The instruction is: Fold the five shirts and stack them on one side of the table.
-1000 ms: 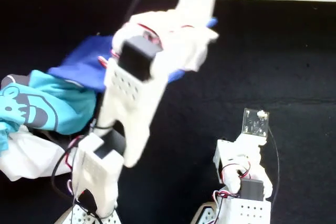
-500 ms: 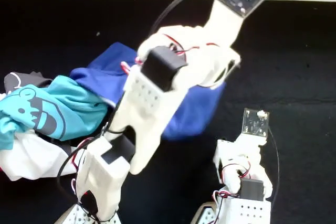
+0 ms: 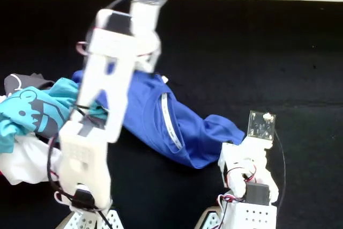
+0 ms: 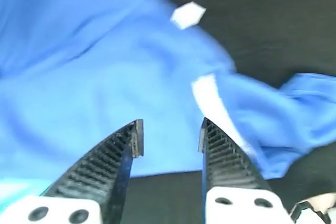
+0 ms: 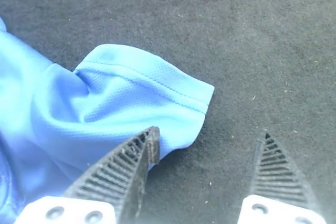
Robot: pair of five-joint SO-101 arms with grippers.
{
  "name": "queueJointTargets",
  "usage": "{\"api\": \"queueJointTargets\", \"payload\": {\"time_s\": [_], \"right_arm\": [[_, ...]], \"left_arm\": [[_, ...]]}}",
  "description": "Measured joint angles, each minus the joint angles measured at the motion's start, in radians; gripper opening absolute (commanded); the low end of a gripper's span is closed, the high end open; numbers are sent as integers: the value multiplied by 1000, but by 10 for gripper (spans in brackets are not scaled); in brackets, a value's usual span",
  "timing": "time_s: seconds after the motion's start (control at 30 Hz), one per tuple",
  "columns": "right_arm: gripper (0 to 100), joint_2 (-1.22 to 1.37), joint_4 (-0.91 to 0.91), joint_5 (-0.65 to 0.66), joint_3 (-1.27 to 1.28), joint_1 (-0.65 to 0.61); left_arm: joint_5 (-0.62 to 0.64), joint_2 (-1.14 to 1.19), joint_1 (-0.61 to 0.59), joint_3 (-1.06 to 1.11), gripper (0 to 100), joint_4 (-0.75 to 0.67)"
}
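Note:
A blue shirt lies loosely spread on the black table, reaching from the pile at the left to the right arm's base. My left gripper hangs open just above the blue shirt, near its white collar band and white tag, with nothing between the fingers. The left arm stands tall over the shirt's left half. My right gripper is open low over the table, one fingertip beside the end of a sleeve. The right arm is folded at the front right.
A heap of shirts sits at the table's left edge: a teal one with a print, a dark grey one and a white one. Bare black table stretches across the back and the right.
The left arm carried the blue shirt out of the pile toward the middle, let it go and swung back left. The shirt now lies spread out. The right arm has kept still.

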Motion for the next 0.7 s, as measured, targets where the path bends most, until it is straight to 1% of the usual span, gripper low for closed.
{"api": "queueJointTargets", "payload": {"time_s": [0.03, 0.1, 0.17, 0.3, 0.37, 0.47, 0.57, 0.63, 0.7], "right_arm": [[285, 0, -17, 0, 0, 9], [285, 0, -72, 2, 0, 34], [285, 0, -115, 35, 0, 55], [285, 0, -130, 77, 0, 61], [285, 0, -130, 83, -2, 63], [285, 0, -121, 83, -48, 63], [285, 0, -97, 86, -118, 60], [285, 0, -75, 86, -164, 46], [285, 25, -55, 86, -216, 20]], "left_arm": [[-8, 0, -35, 37, 181, 0], [-66, -3, -92, 126, 181, 0], [-129, -35, -130, 230, 181, 2], [-233, -181, -216, 462, 181, 2], [-278, -256, -278, 592, 181, -28], [-327, -341, -402, 809, 181, -158], [-382, -379, -546, 1020, 181, -358], [-407, -382, -640, 1119, 181, -488], [-414, -385, -726, 1166, 181, -583]]}}
